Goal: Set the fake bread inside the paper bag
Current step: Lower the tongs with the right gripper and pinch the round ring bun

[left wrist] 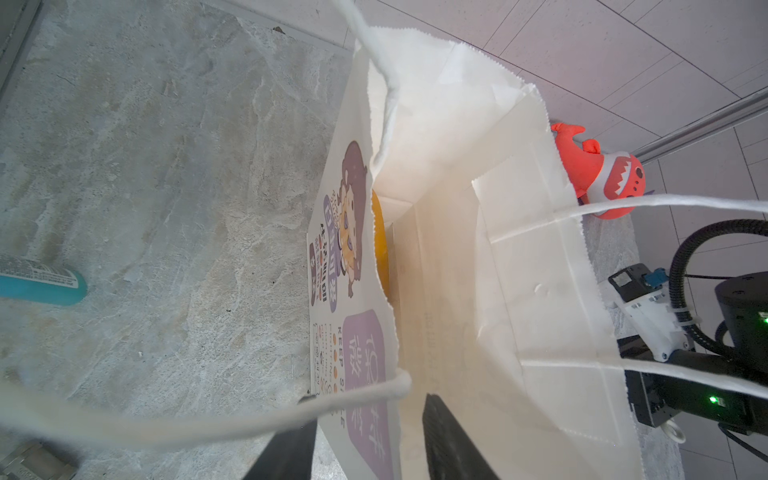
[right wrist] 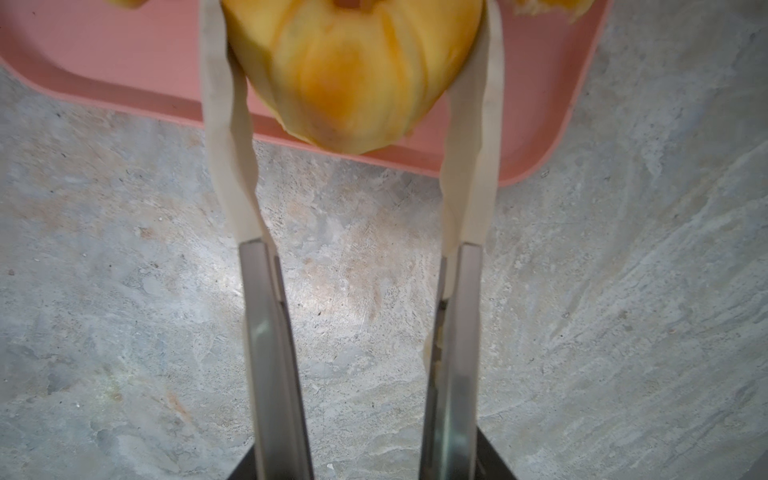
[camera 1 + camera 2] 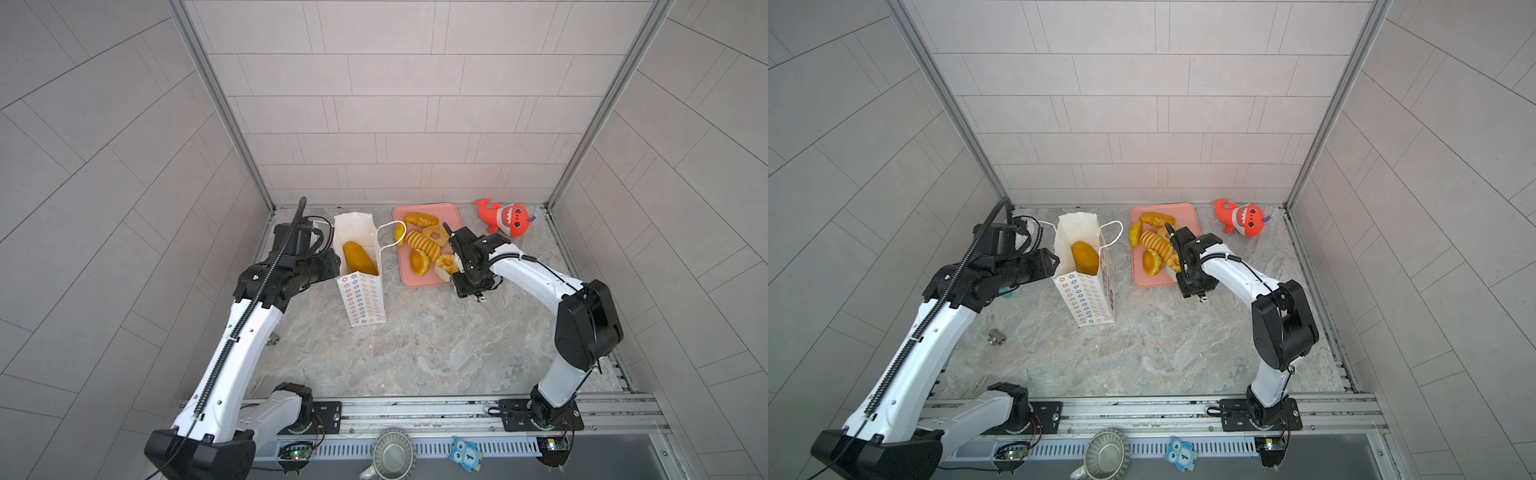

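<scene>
The white paper bag stands open at centre left, with one golden loaf inside. My left gripper straddles the bag's printed wall, one finger outside and one inside, jaws apart. Several pieces of fake bread lie on the pink tray: a long loaf, a ring doughnut and a ridged roll. At the tray's near edge my right gripper has its pale pads against both sides of a ridged yellow roll.
A red plush shark lies at the back right, beyond the tray. A blue tube and a small metal fitting lie left of the bag. A fluted metal mould and an owl card sit on the front rail.
</scene>
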